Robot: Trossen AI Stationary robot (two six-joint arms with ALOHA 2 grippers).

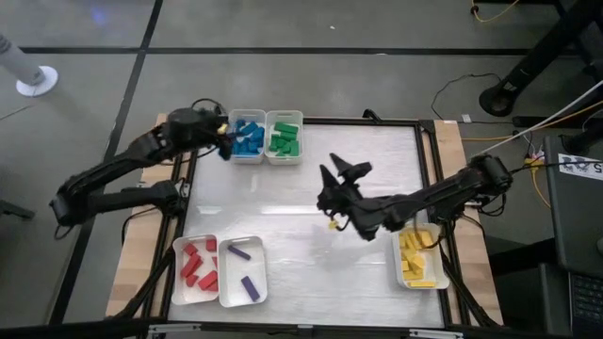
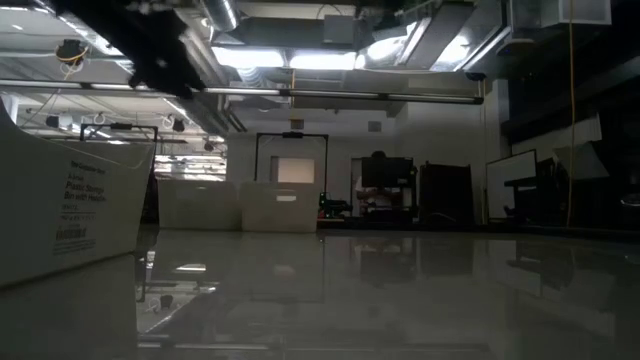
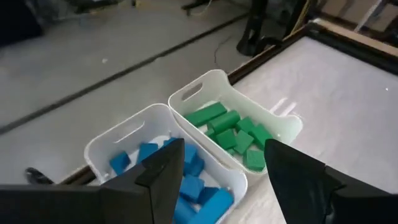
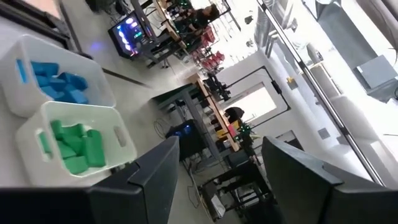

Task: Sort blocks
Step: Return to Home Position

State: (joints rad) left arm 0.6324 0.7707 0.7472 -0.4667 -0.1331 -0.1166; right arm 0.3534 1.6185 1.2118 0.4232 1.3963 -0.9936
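**Inspector:** Nearest row first. What is in?

**Onlooker:** There are white trays (image 1: 175,273) at three corners of the desk (image 1: 311,202). At the lower left of the high view, red blocks (image 1: 198,265) lie in one tray. Purple blocks (image 1: 248,282) lie in the tray touching it on the right. At the lower right, yellow blocks (image 1: 415,257) fill a third.

**Inspector:** The arms?

**Onlooker:** The right arm's fingers (image 1: 350,173) stand at mid-frame over bare desk, partly open with nothing between them. A yellow speck (image 1: 332,226) shows under that arm, and I cannot tell whether it is a block or part of the arm.

**Inspector:** Far row?

**Onlooker:** At the upper left, blue blocks (image 1: 249,137) and green blocks (image 1: 285,139) sit in two trays side by side. The left arm's fingers (image 1: 224,144) hover at the left edge of the tray holding blue, parted and holding nothing.

**Inspector:** Finding?

**Onlooker:** No other loose block shows. I judge the sorting done or all but done, with only parking the arms left.

**Inspector:** Surface and room?

**Onlooker:** The desk is white, glossy and black-framed, and it mirrors the ceiling lights. Beyond it are a grey floor, cables, white boxes and a doorway.
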